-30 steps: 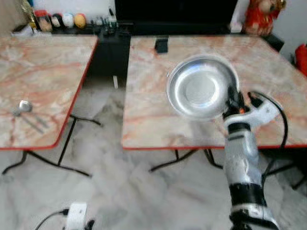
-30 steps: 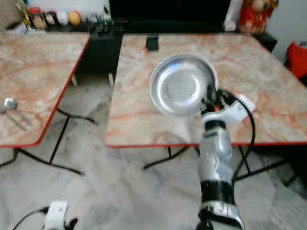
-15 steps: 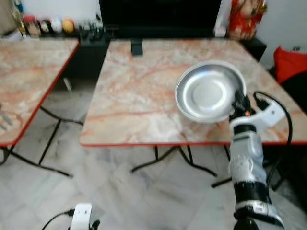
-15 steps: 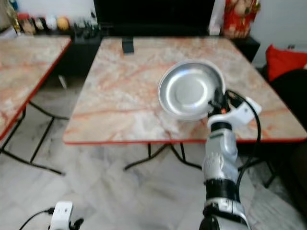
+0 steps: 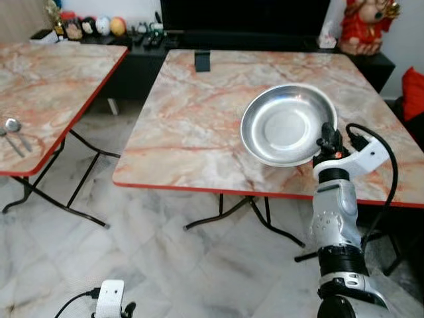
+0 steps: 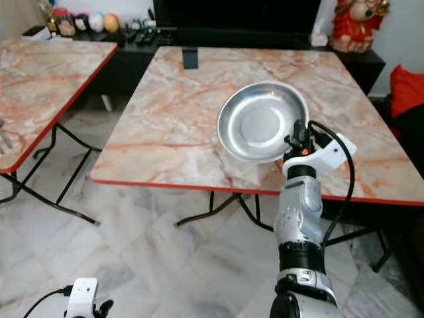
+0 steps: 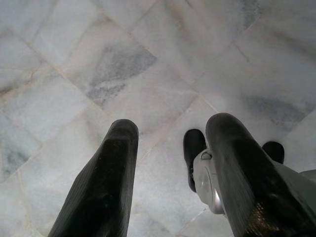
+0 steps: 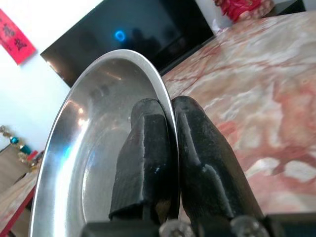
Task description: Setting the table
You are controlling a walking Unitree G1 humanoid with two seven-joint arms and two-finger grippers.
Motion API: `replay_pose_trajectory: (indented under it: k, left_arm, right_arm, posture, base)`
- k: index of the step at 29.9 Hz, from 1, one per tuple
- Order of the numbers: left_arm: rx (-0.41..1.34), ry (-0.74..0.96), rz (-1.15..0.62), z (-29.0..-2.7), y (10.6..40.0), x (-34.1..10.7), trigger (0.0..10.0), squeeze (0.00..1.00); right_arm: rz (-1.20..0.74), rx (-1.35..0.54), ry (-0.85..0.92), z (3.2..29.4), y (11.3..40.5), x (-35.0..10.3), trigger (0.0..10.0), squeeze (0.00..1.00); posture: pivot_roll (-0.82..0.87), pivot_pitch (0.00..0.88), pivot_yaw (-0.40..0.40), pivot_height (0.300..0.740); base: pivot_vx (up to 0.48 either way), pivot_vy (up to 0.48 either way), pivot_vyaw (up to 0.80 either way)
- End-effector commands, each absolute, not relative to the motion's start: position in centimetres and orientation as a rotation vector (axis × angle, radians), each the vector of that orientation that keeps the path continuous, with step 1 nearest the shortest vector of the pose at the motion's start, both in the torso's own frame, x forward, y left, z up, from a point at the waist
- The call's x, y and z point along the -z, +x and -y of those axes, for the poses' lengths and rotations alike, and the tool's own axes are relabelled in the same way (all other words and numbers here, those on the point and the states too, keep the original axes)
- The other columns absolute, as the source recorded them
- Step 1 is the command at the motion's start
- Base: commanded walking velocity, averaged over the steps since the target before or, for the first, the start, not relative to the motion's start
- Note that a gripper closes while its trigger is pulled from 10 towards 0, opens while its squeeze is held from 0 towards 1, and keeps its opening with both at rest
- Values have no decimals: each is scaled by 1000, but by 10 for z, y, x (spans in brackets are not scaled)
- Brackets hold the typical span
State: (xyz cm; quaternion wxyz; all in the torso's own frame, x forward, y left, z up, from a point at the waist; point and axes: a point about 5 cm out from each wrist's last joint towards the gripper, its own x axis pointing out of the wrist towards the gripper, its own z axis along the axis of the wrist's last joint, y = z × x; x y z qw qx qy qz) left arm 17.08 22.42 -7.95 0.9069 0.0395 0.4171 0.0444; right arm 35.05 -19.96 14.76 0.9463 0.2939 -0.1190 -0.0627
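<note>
Right now, step in hand: carrying the dish to its place; judging from the frames, the set-down had not yet been made.
Right gripper (image 5: 326, 140): clamped tight on the rim of the steel plate (image 5: 286, 124), one finger inside the bowl and one outside, as the right wrist view showed plainly.
Plate: centre-right of the head view, tilted up toward the camera, held over the near right part of the marble table (image 5: 199, 112); whether its lower edge touched the top could not be told.
Left gripper (image 7: 170, 173): fingers (image 7: 106, 182) spread apart and holding nothing, pointed at the pale tiled floor (image 7: 148, 64), arm idle.
Second table (image 5: 46, 79): at the left edge of the frame, well apart, with a spoon (image 5: 12, 126) lying on it.
Small black object (image 5: 202, 60): stood near the far edge of the main table, top centre.
Next move, as a guess: level the plate, lower it flat onto the tabletop clear of the red edge, then release the rim.
Risk: a pinch on a thin rim could let the dish swing or slip.
</note>
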Motion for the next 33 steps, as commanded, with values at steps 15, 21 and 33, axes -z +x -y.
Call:
replay_pose_trajectory:
  k: [15,21,33]
  left_arm:
    - [-89,82,-852,-226,172,78,10000,0]
    - [-80,79,-852,-224,173,78,10000,0]
    - [-78,80,-868,-222,169,81,10000,0]
  right_arm:
    - [245,116,600,194,353,-148,10000,0]
    - [233,129,598,196,352,-144,10000,0]
    - [184,188,590,205,333,-126,10000,0]
  posture:
    - [-27,0,-40,740]
    - [-27,0,-40,740]
    - [-30,0,-46,740]
  base:
    - [307,0,0]
    - [110,0,0]
    - [0,0,0]
